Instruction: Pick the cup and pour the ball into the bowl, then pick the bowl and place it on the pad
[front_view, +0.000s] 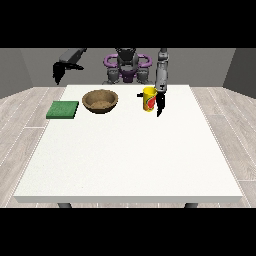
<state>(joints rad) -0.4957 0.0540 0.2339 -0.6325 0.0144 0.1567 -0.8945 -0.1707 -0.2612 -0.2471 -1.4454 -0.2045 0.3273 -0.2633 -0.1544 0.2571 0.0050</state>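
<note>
1. The hand at the view's left (58, 74) hangs in the air past the table's far left corner, above the floor and not over the tabletop. Its dark fingers point downward and look loosely straight, with nothing between them.
2. The green pad (63, 109) lies flat on the white table (130, 160), close to the left edge and in the far part of the tabletop. Nothing rests on it.
3. Just to the right of the pad, apart from it, stands the brown bowl (100, 100), upright, its opening turned up. Its inside looks the same brown throughout; whether anything lies in it cannot be told.
4. The robot's torso (127, 65) rises behind the table's far edge, a little right of the bowl, with purple rings at its shoulders.
5. Further right stands the yellow cup (149, 99), upright on the table, with a red mark on its side. It is well apart from the bowl. The ball cannot be seen from this view.
6. The hand at the view's right (160, 101) comes down from a grey forearm and sits right against the cup's right side. Its fingers point down toward the table; whether they curl round the cup or only stand beside it cannot be told.
7. The near half of the table carries no task thing.
</note>
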